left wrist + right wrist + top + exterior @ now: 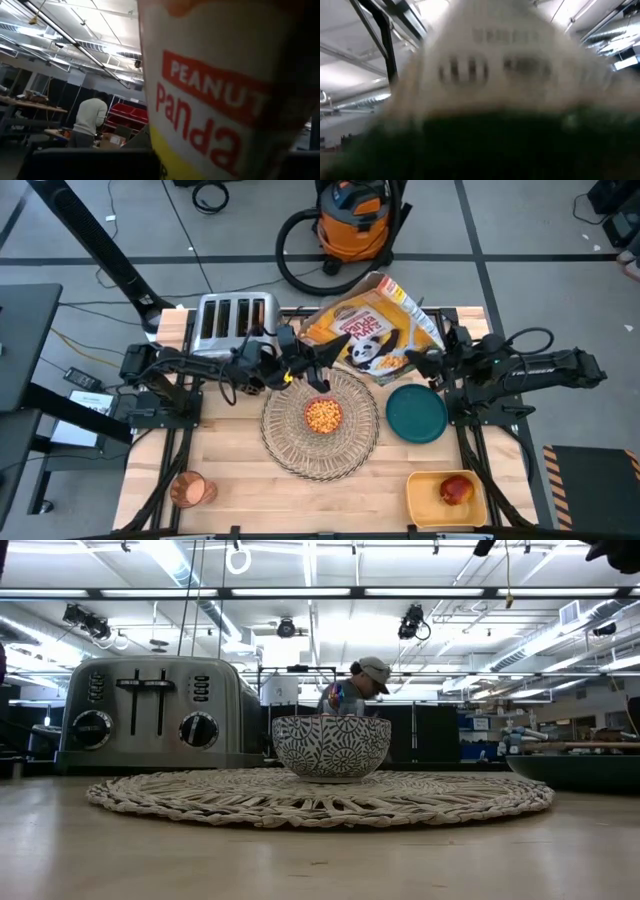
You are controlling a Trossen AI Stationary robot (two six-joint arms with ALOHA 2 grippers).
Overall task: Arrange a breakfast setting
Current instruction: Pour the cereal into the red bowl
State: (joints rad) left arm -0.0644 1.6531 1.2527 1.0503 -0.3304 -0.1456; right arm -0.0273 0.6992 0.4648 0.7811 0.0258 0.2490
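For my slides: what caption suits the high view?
The right gripper holds a cereal box behind the cereal-filled bowl on the placemat.

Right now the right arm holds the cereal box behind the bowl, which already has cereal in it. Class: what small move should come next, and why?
Probably tip the orange panda cereal box back upright. The patterned bowl on the round woven straw placemat already holds cereal, and the right gripper holds the box tilted above the table, so further pouring risks overfilling.
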